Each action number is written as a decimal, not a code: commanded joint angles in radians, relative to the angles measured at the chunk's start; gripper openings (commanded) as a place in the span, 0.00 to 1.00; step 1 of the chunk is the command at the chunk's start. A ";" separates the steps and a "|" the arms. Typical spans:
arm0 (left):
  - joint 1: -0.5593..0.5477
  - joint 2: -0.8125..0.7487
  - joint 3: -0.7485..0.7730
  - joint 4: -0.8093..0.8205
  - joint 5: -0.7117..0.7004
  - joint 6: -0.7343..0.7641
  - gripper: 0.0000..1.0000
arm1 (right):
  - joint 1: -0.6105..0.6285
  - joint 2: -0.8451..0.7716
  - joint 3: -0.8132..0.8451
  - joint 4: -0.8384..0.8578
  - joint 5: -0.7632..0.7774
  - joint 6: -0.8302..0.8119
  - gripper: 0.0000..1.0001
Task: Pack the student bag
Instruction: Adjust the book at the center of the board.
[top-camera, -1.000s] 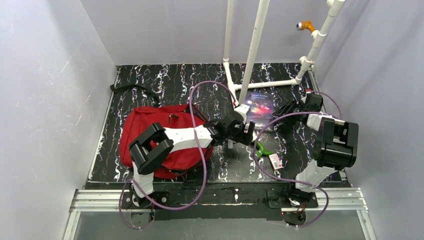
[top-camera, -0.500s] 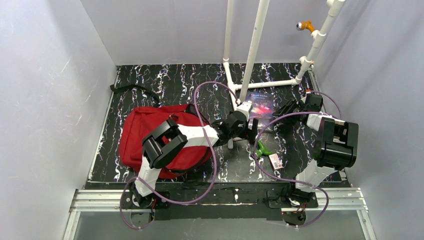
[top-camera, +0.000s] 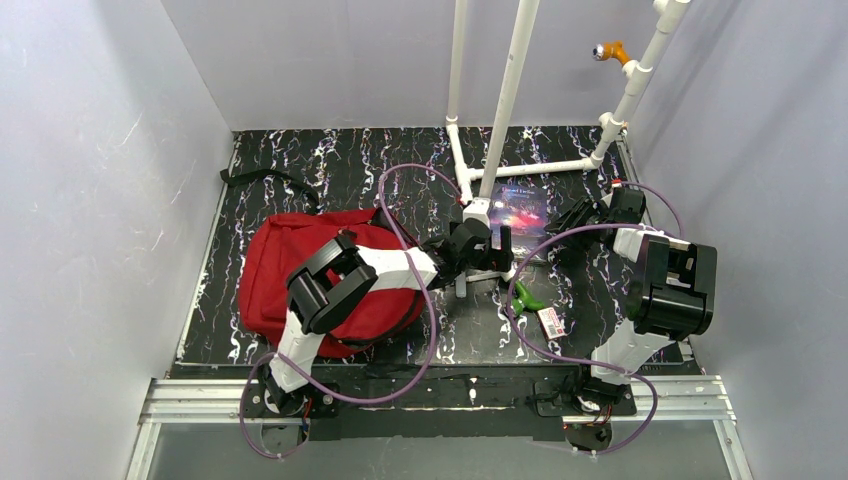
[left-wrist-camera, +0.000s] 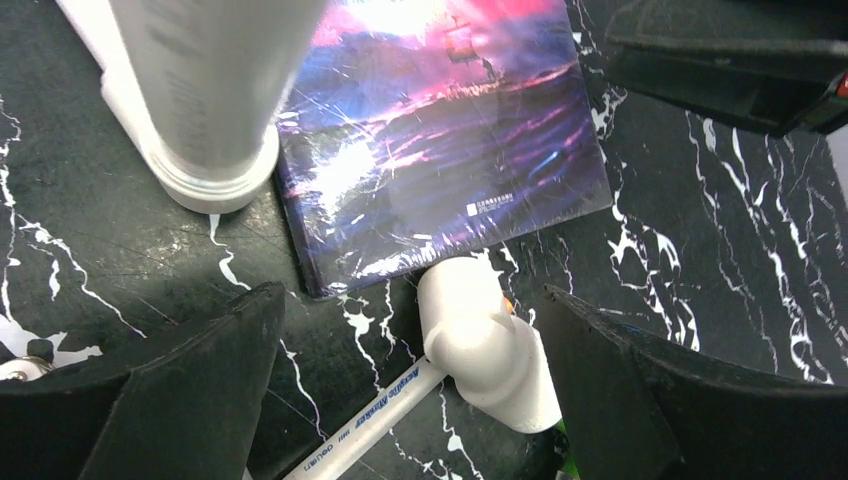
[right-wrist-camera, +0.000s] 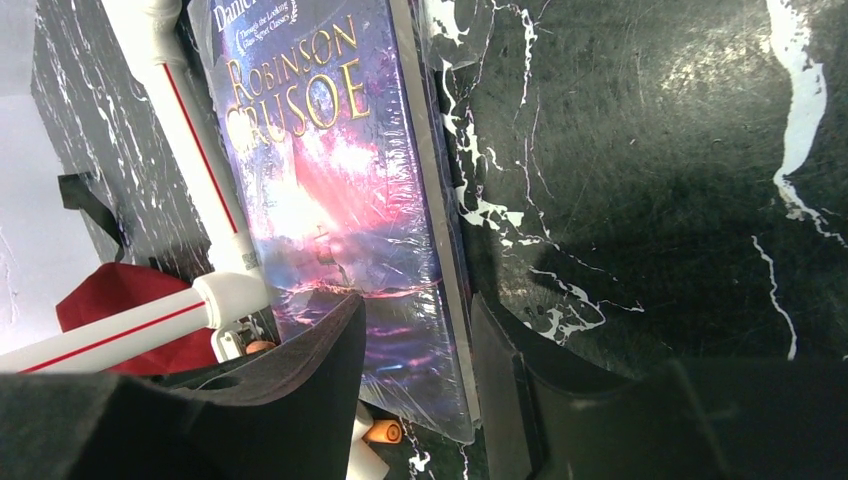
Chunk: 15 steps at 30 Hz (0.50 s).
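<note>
The student bag (top-camera: 290, 270), a red backpack, lies at the left of the mat, and my left arm reaches across it to the right. My left gripper (top-camera: 500, 255) (left-wrist-camera: 415, 390) stands wide open just short of the near edge of a purple Robinson Crusoe book (top-camera: 520, 210) (left-wrist-camera: 430, 130). A white pipe with an elbow fitting lies between its fingers, untouched. My right gripper (top-camera: 578, 215) (right-wrist-camera: 420, 400) is open at the book's (right-wrist-camera: 340, 200) right edge. One finger is over the cover and the other is beside the edge, with a gap showing.
White pipe frame legs (top-camera: 505, 100) stand on the mat behind and beside the book, one foot (left-wrist-camera: 210, 150) close to my left fingers. A green item (top-camera: 528, 298) and a small labelled packet (top-camera: 551, 322) lie in front of the book. A black strap (top-camera: 265, 180) lies at the far left.
My left arm has pushed forward toward the book's near edge and its jaws have opened wider. The right arm and the book have not moved.
</note>
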 joint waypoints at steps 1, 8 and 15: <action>0.022 -0.038 0.008 0.023 -0.051 -0.073 0.98 | 0.004 -0.027 -0.005 0.043 -0.029 0.003 0.52; 0.036 0.022 0.041 0.023 -0.011 -0.154 0.98 | 0.005 -0.046 -0.015 0.036 -0.032 0.007 0.52; 0.035 0.067 0.080 0.035 0.113 -0.220 0.92 | 0.004 -0.068 -0.041 0.018 -0.033 -0.001 0.52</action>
